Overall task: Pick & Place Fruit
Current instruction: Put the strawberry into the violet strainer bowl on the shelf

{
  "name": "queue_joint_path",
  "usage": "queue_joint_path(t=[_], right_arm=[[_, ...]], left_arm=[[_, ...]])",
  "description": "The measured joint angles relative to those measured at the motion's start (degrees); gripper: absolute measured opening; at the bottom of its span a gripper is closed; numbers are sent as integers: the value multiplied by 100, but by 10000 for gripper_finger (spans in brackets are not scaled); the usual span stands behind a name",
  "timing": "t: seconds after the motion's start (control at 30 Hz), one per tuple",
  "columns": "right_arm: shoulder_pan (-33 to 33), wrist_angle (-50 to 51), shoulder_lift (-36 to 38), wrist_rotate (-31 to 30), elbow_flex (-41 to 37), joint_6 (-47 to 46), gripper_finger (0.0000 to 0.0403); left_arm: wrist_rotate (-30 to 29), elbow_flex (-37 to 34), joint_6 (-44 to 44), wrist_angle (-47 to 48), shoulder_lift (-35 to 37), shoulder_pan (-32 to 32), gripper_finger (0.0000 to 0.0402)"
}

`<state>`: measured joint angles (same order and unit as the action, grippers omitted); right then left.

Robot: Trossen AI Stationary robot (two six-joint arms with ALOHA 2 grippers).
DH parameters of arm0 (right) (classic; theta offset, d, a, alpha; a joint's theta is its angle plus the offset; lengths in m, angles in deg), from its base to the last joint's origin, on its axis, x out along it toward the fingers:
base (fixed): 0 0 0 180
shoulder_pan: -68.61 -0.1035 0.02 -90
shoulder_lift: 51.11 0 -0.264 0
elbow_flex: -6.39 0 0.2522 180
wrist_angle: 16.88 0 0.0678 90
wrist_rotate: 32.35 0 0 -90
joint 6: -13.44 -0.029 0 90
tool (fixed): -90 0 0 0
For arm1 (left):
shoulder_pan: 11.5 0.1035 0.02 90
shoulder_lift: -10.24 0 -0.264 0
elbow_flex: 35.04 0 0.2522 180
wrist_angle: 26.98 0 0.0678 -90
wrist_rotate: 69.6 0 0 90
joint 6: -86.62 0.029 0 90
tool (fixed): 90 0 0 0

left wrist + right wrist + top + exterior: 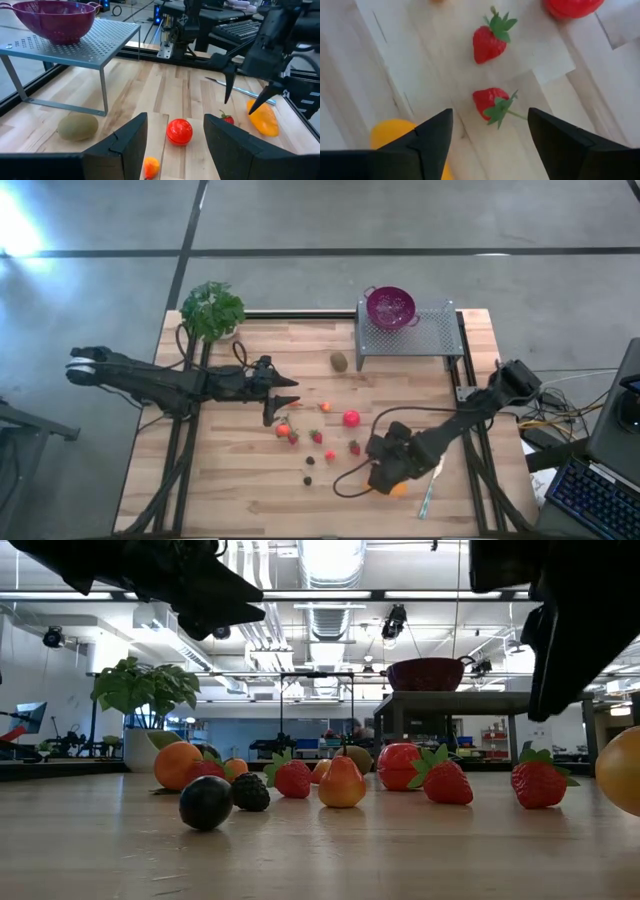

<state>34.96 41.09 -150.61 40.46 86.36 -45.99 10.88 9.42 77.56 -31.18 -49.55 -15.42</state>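
On the bench point(240, 490), the right end effector point(490, 131) hangs open over a strawberry point(492, 105), the oblong orange piece point(400, 489) just beside it. Best centre the strawberry between both fingers before closing. The left end effector point(175, 137) waits, parted and empty, near the pink-red ball point(179, 131)

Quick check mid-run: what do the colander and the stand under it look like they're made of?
Colander: probably plastic; even purple colour, soft sheen, moulded handles. Stand: looks like painted grey metal; thin flat sheet punched with regular holes, on slim straight legs.

Oblong orange piece point(395, 134) — half hidden behind gripper
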Motion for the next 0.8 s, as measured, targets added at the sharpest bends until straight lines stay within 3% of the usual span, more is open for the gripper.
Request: queue_joint_path(t=[0.27,0.47,0.8], right_arm=[[207,-5,-100,190,-11,482,270],[340,-100,-168,311,-153,635,257],[411,-1105,-195,566,-765,695,233]], left_arm=[[0,-2,38,45,0,2,200],[2,-4,46,71,0,7,200],[2,-5,49,107,-2,4,200]])
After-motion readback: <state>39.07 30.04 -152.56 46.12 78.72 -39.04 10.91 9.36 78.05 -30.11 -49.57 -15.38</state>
